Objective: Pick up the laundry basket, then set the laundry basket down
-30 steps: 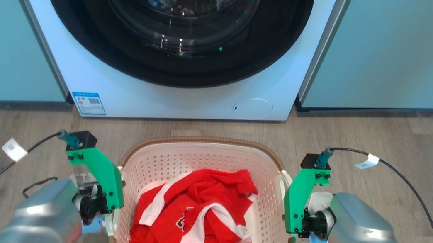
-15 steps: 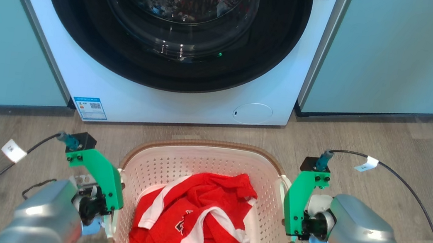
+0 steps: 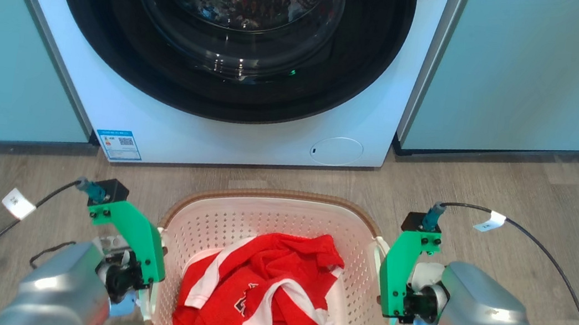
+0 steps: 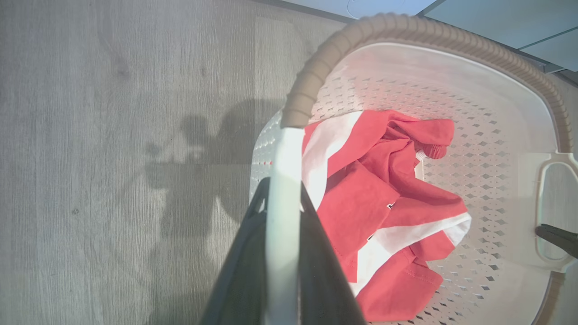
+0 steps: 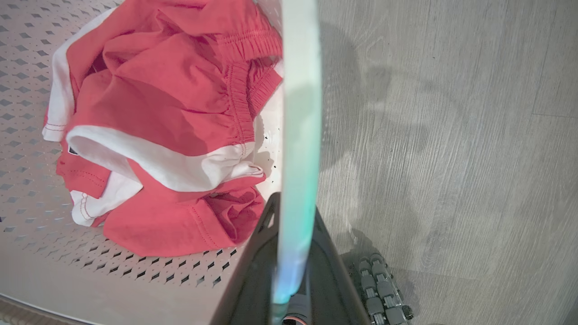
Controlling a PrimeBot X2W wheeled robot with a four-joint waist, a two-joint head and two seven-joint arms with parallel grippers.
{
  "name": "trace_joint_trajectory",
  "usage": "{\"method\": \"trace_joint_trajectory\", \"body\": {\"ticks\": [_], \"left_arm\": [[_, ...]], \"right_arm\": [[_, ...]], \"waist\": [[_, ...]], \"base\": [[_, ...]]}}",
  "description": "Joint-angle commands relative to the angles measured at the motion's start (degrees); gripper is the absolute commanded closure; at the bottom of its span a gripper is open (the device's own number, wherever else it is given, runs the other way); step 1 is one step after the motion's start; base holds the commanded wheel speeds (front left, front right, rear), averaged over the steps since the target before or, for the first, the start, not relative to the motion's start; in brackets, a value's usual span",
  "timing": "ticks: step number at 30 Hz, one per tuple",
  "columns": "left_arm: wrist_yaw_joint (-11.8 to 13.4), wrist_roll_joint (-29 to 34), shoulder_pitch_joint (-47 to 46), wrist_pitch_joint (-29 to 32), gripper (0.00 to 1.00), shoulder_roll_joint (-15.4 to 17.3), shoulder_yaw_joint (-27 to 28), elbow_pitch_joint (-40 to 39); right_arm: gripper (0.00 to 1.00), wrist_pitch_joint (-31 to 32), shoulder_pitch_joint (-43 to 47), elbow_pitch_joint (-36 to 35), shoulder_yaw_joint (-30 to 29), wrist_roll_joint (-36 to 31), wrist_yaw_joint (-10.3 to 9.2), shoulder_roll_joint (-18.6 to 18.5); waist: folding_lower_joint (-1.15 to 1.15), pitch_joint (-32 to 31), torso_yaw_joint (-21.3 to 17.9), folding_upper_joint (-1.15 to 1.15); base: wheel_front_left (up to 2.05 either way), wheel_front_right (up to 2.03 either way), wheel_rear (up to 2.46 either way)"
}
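Plastic basket (image 3: 270, 220) gripped, left tool (image 4: 283, 187), right tool (image 5: 294, 201)

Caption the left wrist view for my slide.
Left gripper clamps the laundry basket by its white handle; a red-and-white garment lies inside.

Grey wood-plank floor (image 3: 543, 190). White washing machine (image 3: 203, 137) stands on it, between pale teal cabinets (image 3: 531, 66). Laundry basket (image 3: 270, 221) in front; floor contact unclear.

You're looking at one laundry basket (image 3: 270, 221), one red-and-white garment (image 3: 262, 287), one washing machine (image 3: 214, 136), and two grippers: left gripper (image 4: 283, 185), right gripper (image 5: 295, 203).
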Motion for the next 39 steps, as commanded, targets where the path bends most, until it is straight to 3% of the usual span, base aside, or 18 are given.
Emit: {"method": "trace_joint_trajectory", "body": {"ticks": [1,28,32,39], "left_arm": [[-0.4,-1.1,-3.4,-0.5,1.00,3.0,1.9,-0.4],[-0.4,-1.9,-3.9,-2.0,1.00,3.5,0.9,-1.0],[-0.4,-1.6,-4.6,-3.5,1.00,3.8,0.7,-1.4],[-0.4,-0.5,-9.0,-7.7,1.00,4.4,0.5,-2.3]], "right_arm": [[1.00,0.0,-0.1,0.7,0.8,0.1,-0.17,-0.9],[1.00,0.0,-1.3,1.1,2.7,2.4,-0.17,-0.9],[1.00,-0.6,-2.1,1.0,2.8,2.5,-0.17,-0.9],[1.00,-4.9,-6.3,0.0,2.8,2.0,-0.17,-0.9]], "waist": [[0.00,0.0,0.0,0.00],[0.00,1.8,0.4,0.00],[0.00,4.0,0.4,0.00],[0.00,13.3,0.6,0.00]], "base": [[0.00,0.00,0.00],[0.00,0.00,0.00],[0.00,0.00,0.00],[0.00,0.00,0.00]]}}
